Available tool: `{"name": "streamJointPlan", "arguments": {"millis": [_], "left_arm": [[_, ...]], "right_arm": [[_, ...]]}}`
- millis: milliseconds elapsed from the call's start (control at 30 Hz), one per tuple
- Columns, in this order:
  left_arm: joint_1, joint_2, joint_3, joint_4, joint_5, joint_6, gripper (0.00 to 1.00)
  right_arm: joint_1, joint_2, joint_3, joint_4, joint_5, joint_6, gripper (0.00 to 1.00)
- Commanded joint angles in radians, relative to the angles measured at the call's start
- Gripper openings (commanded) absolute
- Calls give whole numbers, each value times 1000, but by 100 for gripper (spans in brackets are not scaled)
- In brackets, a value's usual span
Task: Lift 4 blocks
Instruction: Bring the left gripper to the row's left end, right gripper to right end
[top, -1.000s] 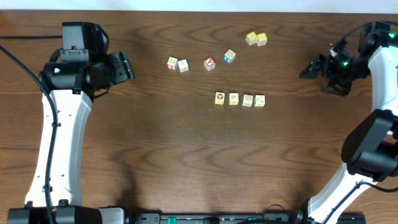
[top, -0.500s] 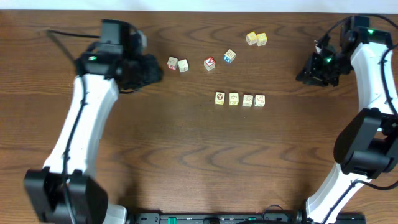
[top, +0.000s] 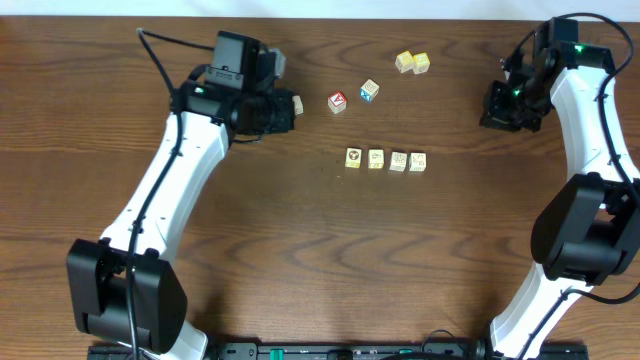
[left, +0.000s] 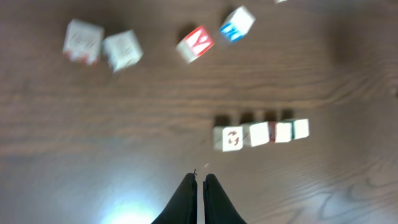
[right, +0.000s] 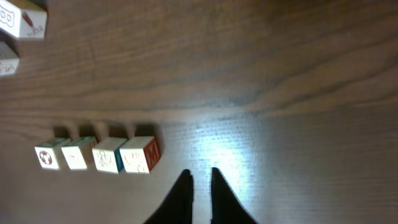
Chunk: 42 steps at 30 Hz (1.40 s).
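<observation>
on the dark wooden table (top: 300, 250), the left gripper (left: 200, 177) hangs pinched shut and empty near the far edge, and the right gripper (right: 199, 173) is nearly closed and empty by the right edge. between them, the four blocks (top: 376, 159) lie in a row, touched by neither.

Left claw (left: 200, 180): row of four blocks (left: 267, 132) on the table (left: 93, 137), just ahead, slightly right, side by side. Beyond the row, two loose cubes (left: 196, 43). Far ahead-left, pair of cubes (left: 122, 50), near touching. Right claw (right: 199, 177): same row ahead-left, nearest block just beside the tips, the rest running leftward away. Claws well apart; row lies between, nearer the robot.
</observation>
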Motion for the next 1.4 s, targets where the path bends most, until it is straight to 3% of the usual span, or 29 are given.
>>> {"name": "streamJointPlan", "arguments": {"millis": [0,467,867,1067,1367], "left_arm": [[-26,-3,-1,42,11,26,7],[-164,60,-1,105,-1,-13,8],[-99,67,120,83,0,-74,7],[-98,67,209,-11,-1,-38,7],[-143,108,196,-93,-1,-2,7]], "right_arm": [[13,-6,-13,26,16,53,1],[65,-6,-200,124,11,101,1],[65,-6,-206,105,-64,120,1],[65,-6,-206,71,-70,116,1],[69,-6,-206,68,-74,123,1]]}}
